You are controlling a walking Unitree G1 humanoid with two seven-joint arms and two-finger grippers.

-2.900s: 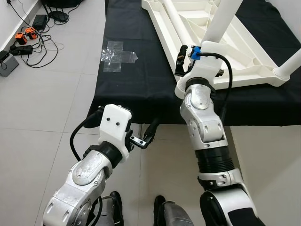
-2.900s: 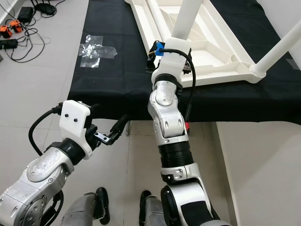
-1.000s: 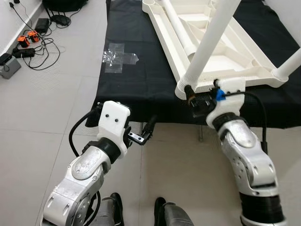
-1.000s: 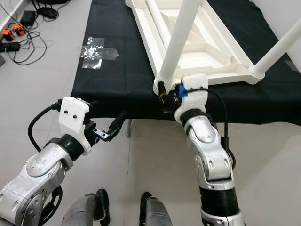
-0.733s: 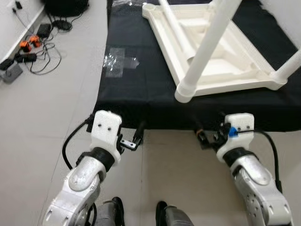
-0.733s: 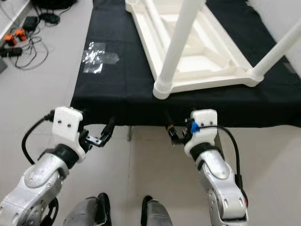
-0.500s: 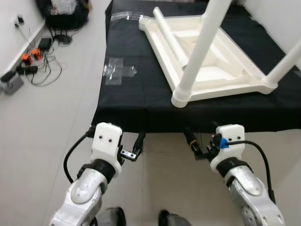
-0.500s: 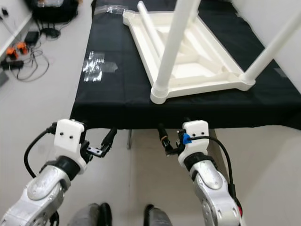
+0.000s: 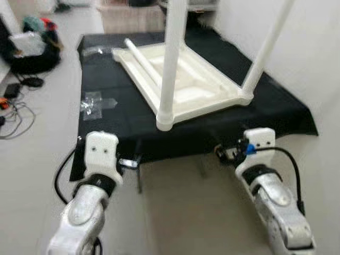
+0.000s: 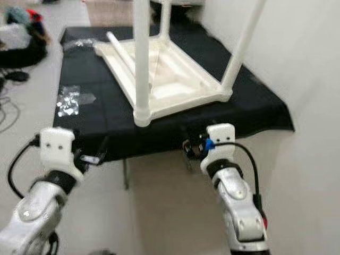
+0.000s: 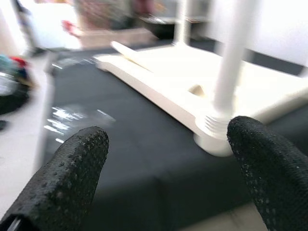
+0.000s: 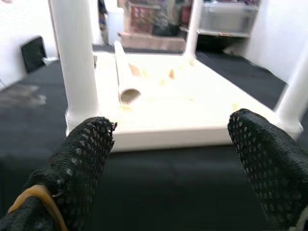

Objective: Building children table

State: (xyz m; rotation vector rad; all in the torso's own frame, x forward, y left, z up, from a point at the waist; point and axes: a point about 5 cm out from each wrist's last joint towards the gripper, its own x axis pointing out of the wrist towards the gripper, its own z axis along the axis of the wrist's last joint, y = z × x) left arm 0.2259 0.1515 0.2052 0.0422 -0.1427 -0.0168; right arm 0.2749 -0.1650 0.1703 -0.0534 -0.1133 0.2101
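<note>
I see the white children's table [image 9: 180, 85] upside down on the black-covered bench [image 9: 106, 125], its near leg [image 9: 171, 64] upright by the front edge. Left gripper [image 9: 133, 162] and right gripper [image 9: 223, 154] hover just off that edge — both spread, holding nothing.

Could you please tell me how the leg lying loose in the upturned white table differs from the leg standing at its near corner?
The loose leg lies flat inside the upturned table, while the near corner leg stands upright. The loose leg's open hollow end faces the right gripper; the corner leg's base sits in a ribbed corner socket. The loose leg joins nothing; the corner leg is fitted. Both are plain white round tubes.
</note>
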